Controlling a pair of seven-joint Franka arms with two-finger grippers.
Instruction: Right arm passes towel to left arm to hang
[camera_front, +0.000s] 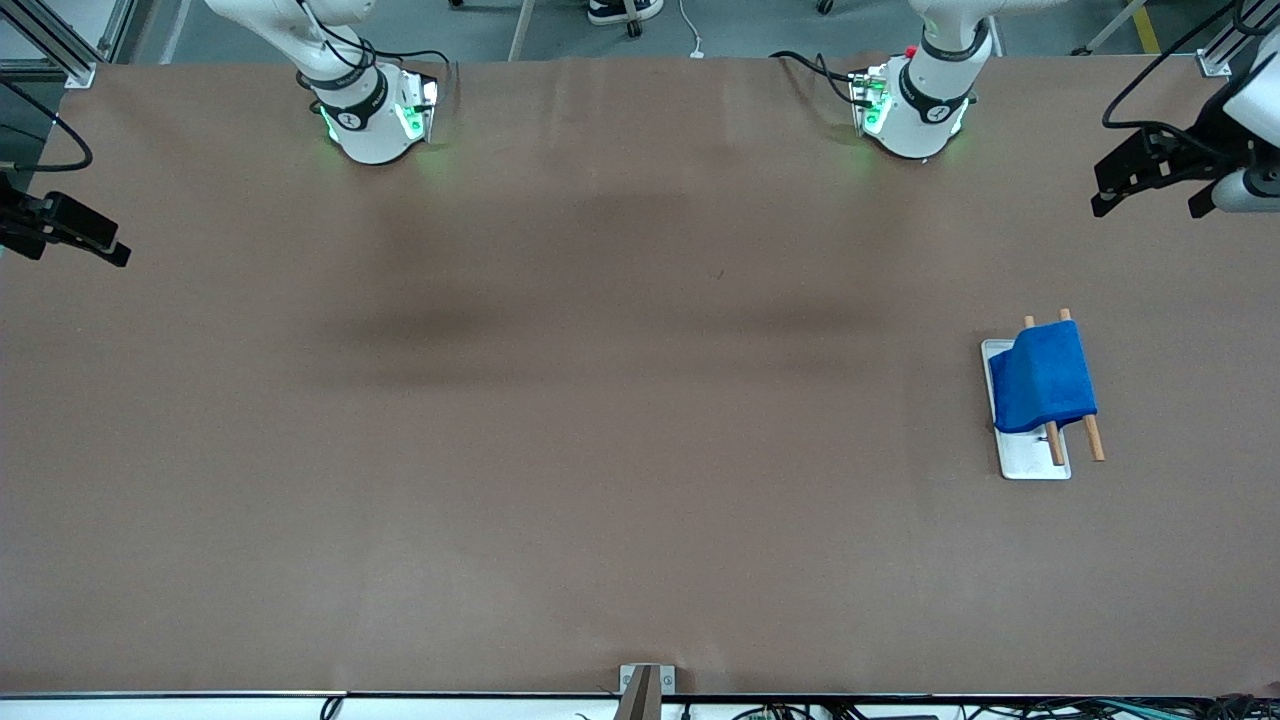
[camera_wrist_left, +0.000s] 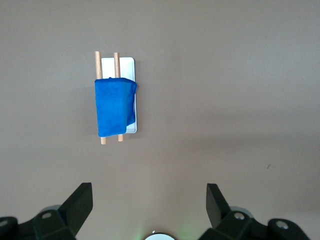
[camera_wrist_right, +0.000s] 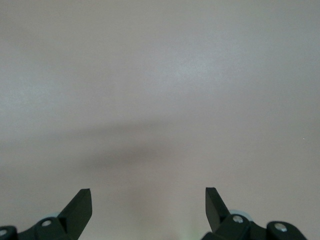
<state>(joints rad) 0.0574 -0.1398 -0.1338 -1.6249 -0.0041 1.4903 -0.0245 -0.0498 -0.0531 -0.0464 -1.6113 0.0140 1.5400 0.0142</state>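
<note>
The blue towel (camera_front: 1045, 378) hangs draped over a small rack with two wooden rods (camera_front: 1093, 440) on a white base (camera_front: 1032, 455), toward the left arm's end of the table. The left wrist view shows the towel (camera_wrist_left: 114, 105) over the rods (camera_wrist_left: 98, 62) and the base (camera_wrist_left: 126, 64). My left gripper (camera_front: 1150, 200) is open and empty, up in the air near the table's edge at the left arm's end; the rack shows beyond its open jaws in the left wrist view (camera_wrist_left: 150, 194). My right gripper (camera_front: 75, 242) is open and empty over the right arm's end of the table and sees only bare table (camera_wrist_right: 148, 197).
The brown table (camera_front: 600, 420) bears only the rack. The two arm bases (camera_front: 375, 110) (camera_front: 915, 100) stand along the edge farthest from the front camera. A small metal bracket (camera_front: 645, 690) sits at the edge nearest that camera.
</note>
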